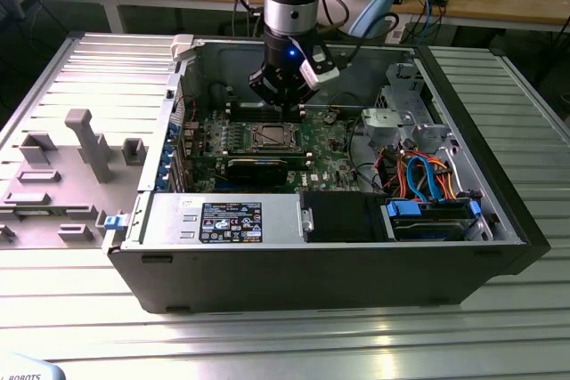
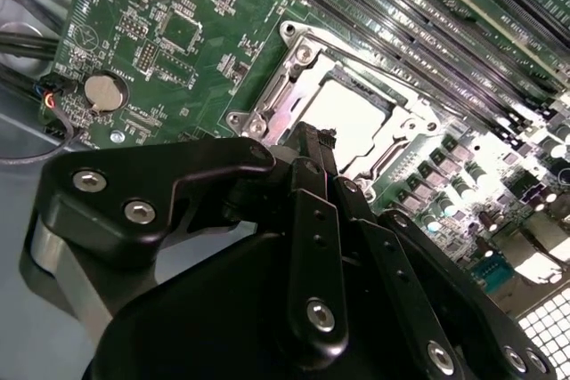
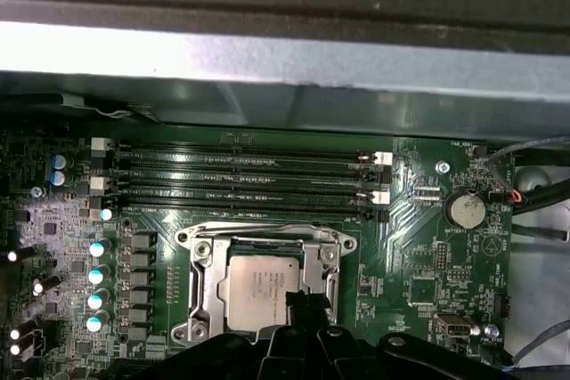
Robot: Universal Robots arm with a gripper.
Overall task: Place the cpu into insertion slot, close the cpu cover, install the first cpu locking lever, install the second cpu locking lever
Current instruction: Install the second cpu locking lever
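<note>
Arm is down inside the open computer case [image 1: 312, 246], gripper [image 1: 279, 104] hanging over the green motherboard [image 1: 329, 153], just past the far edge of the socket [image 1: 270, 137] in the exterior view.

The chip [image 3: 261, 288] sits flat in the socket, silver top up, square to the socket rim. In the second wrist view the chip [image 2: 347, 113] reads as a bright pale square inside the metal frame [image 2: 267, 104]. The cover plate [image 3: 203, 284] lies down around the chip, window framing it, screws at its corners.

Gripper [image 3: 298, 309] tips are right at the chip's near edge in the first wrist view; touching or just above, can't tell. In the second wrist view the black fingers [image 2: 312, 175] come together into one narrow point with no gap visible, so the jaws look closed, nothing held between them.

Four long memory slots [image 3: 240, 180] run along the socket's far side, toward the case wall. Coin battery [image 3: 466, 211] sits on the board off to one side of the socket, near loose cables [image 3: 534, 193].

Grey fixture blocks [image 1: 85, 144] stand on the ribbed metal table [image 1: 285, 335] at the exterior view's left, right beside the case.
</note>
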